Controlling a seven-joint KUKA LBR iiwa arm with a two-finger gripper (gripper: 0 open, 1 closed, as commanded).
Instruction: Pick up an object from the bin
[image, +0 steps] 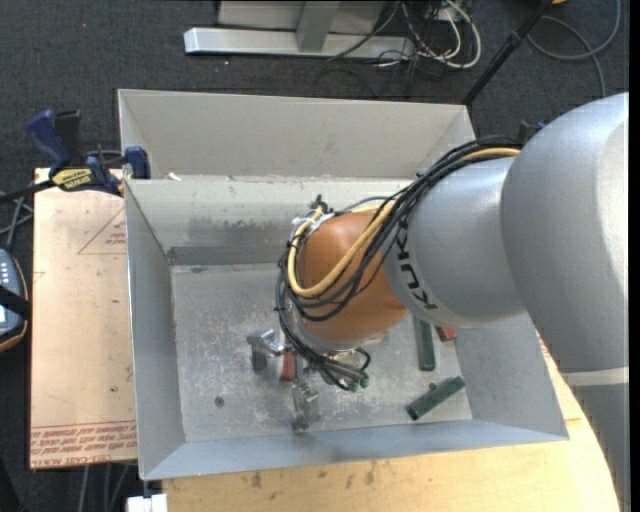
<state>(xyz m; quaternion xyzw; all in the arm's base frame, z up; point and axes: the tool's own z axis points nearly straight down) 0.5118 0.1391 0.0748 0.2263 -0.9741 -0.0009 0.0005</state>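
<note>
Bin floor (210, 340) lies open left of the tool (290, 378), green bars (435, 397) right.

The arm (480, 250) comes in from the right, wrist over the middle of the bin (200, 330), gripper (300, 408) down near the front wall. Off to its right, on the bin floor, a near bar (436, 397) lies by the front wall, and a far bar (427, 347) just behind it.

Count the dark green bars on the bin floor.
2. One dark green bar lies right of centre, beside the arm; the other bar lies slanted just below it in the view. More may be hidden under the arm.
</note>
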